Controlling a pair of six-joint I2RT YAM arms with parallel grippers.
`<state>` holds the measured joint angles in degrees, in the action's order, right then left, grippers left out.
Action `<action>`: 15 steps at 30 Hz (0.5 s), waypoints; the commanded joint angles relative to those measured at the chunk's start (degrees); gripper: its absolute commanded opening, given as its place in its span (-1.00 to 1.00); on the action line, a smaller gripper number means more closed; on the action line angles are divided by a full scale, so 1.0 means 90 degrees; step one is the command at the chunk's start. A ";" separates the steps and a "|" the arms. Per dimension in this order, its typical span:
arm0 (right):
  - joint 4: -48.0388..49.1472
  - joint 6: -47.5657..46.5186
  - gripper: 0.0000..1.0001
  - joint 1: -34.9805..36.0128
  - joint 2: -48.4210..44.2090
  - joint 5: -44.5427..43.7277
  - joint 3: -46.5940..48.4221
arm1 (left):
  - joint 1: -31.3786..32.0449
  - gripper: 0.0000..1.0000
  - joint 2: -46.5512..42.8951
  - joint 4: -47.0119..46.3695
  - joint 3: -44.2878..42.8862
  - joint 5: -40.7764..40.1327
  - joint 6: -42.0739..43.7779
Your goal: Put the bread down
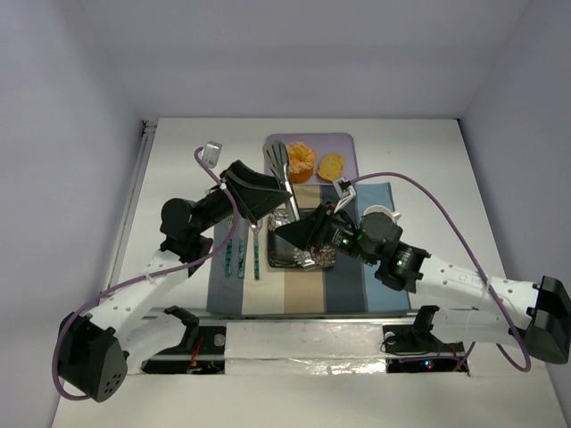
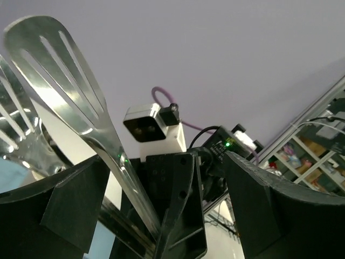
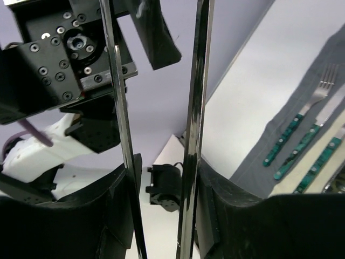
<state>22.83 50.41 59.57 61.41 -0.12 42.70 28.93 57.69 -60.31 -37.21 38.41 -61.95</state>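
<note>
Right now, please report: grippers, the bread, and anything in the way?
Left gripper open by tongs. Right gripper part open around tongs. Bread lies on purple plate beside orange. Nothing covers it.

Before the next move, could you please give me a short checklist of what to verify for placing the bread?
1. Grip: the right pincer has both arms of the tongs between its fingers. Ok.
2. The left pincer is open, but one tong arm lies against its finger. Not ok.
3. The bread lies uncovered on the purple plate, beside the orange. Ok.
4. Tong tips at the bread: they sit on the orange's far side from it. Not ok.
5. Tong arms apart, ready to close. Ok.
6. Where the bread should go: cannot tell.
</note>
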 commanded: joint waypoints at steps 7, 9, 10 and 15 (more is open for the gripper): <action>-0.0749 -0.0298 -0.09 -0.0301 -0.0280 -0.0446 0.0743 | 0.0048 0.85 -0.0443 0.1496 -0.0484 0.0214 0.1170; -0.1012 -0.0328 -0.09 -0.0456 -0.0329 -0.0494 0.0832 | 0.0048 0.89 -0.0511 0.1934 -0.0591 0.0185 0.1443; -0.1110 -0.0338 -0.10 -0.0515 -0.0329 -0.0475 0.0880 | 0.0048 0.90 -0.0531 0.2100 -0.0650 0.0175 0.1551; -0.1813 -0.0406 -0.12 -0.0856 -0.0368 -0.0377 0.1115 | 0.0048 0.96 -0.0746 0.3555 -0.1002 -0.0029 0.2467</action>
<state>9.58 48.21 53.39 59.48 -3.03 49.39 28.95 53.39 -35.29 -42.54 38.68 -46.92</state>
